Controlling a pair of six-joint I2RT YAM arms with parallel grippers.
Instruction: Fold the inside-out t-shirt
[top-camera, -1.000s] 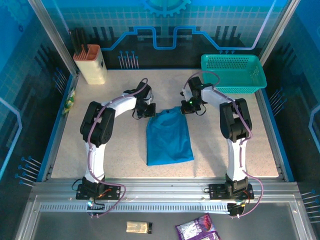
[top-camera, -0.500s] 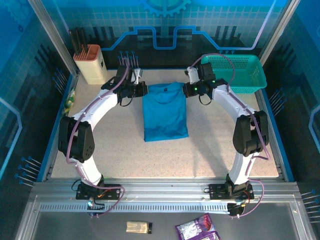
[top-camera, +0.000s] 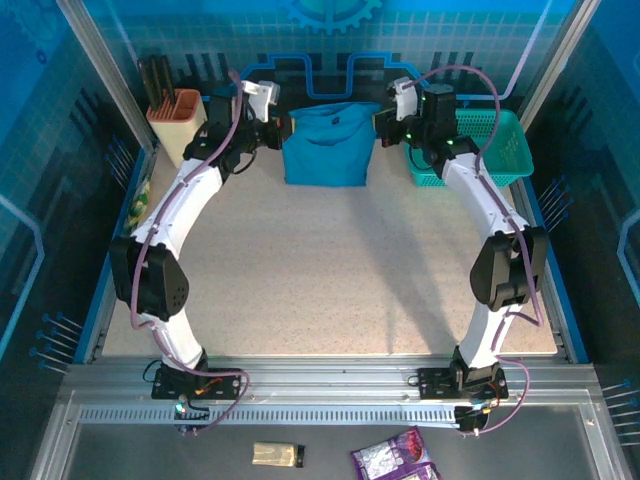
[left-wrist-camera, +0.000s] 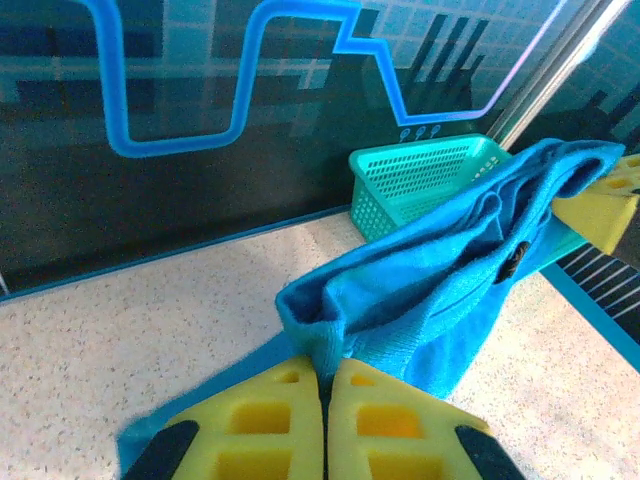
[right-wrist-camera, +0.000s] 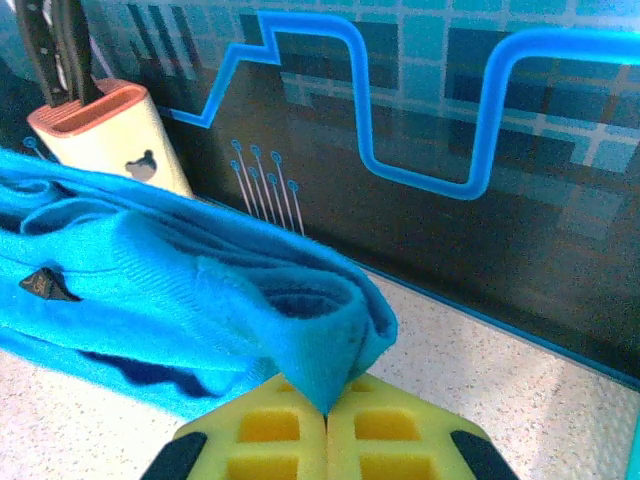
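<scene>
I have my left gripper (left-wrist-camera: 324, 374) and my right gripper (right-wrist-camera: 326, 409) clamped tight on opposite edges of the blue t-shirt (top-camera: 325, 150), which hangs between them.

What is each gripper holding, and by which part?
Both hold the inside-out t-shirt, stretched between them. The left gripper is shut on a bunched fold at its upper left corner, and the right gripper on one at its upper right corner.

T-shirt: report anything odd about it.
The t-shirt hangs bunched and sagging between the left gripper and right gripper, both shut on its edges, at the far edge of the table; a dark tag shows outside.
</scene>
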